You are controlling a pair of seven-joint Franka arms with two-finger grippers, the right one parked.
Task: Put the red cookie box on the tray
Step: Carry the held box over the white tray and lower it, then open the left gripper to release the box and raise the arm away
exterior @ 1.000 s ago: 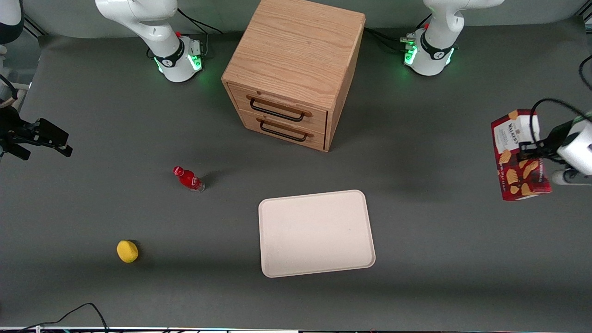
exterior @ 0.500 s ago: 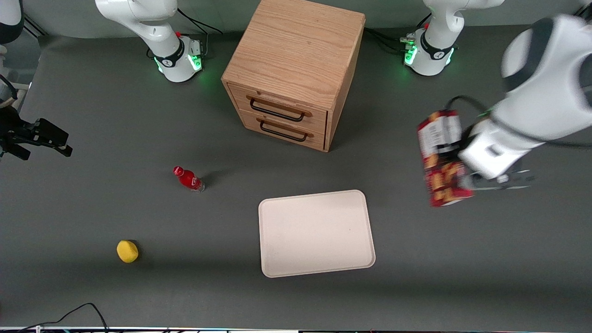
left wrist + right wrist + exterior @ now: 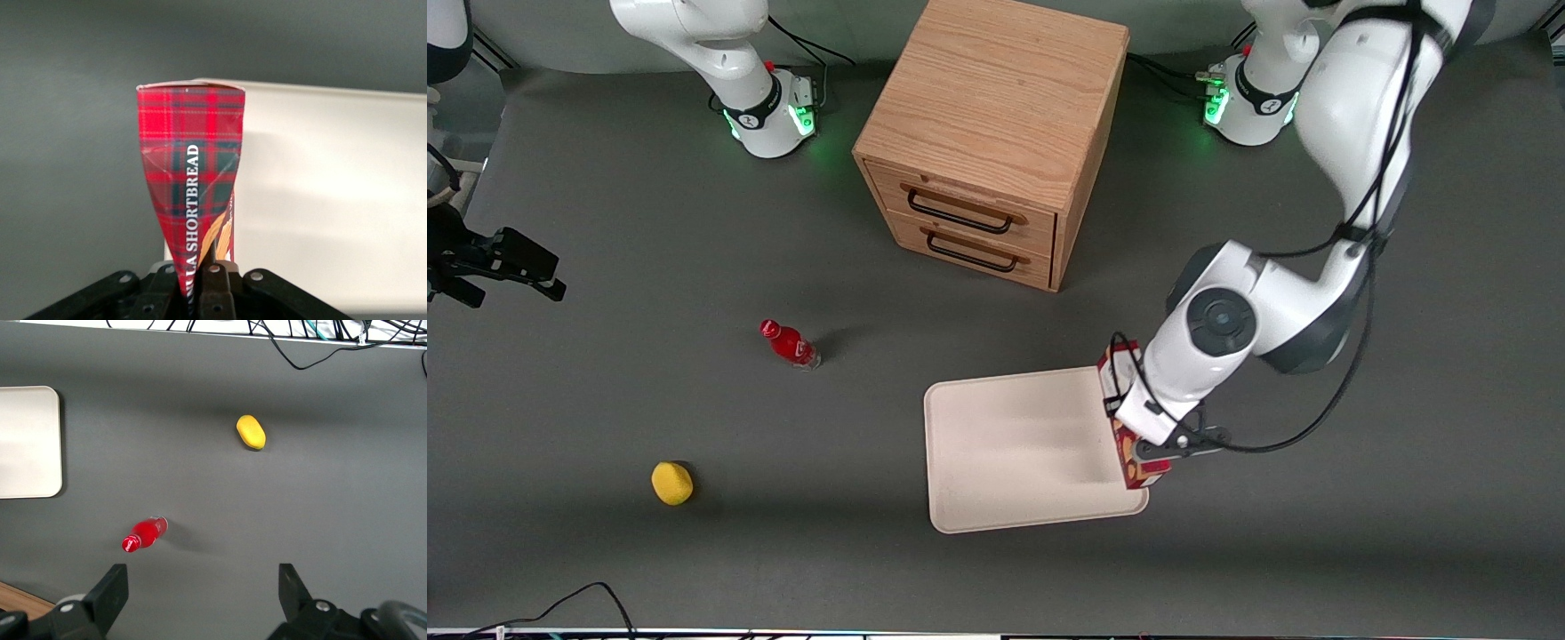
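Note:
The red cookie box [image 3: 1130,464], in red tartan with shortbread pictures, hangs in my left gripper [image 3: 1144,442], which is shut on it. The box stands over the rim of the cream-white tray [image 3: 1014,444] on the side toward the working arm's end of the table. In the left wrist view the box [image 3: 190,167] is pinched flat between the fingers of the gripper [image 3: 203,283], and its other end reaches out over the tray [image 3: 333,200] and its rim. Whether the box touches the tray I cannot tell.
A wooden two-drawer cabinet [image 3: 996,133] stands farther from the front camera than the tray. A small red bottle [image 3: 787,343] and a yellow rounded object [image 3: 671,483] lie toward the parked arm's end of the table. Both also show in the right wrist view: bottle [image 3: 143,533], yellow object [image 3: 251,431].
The left arm has swung in from the working arm's end of the table, carrying the box to the tray's edge and lower. Nothing else has moved.

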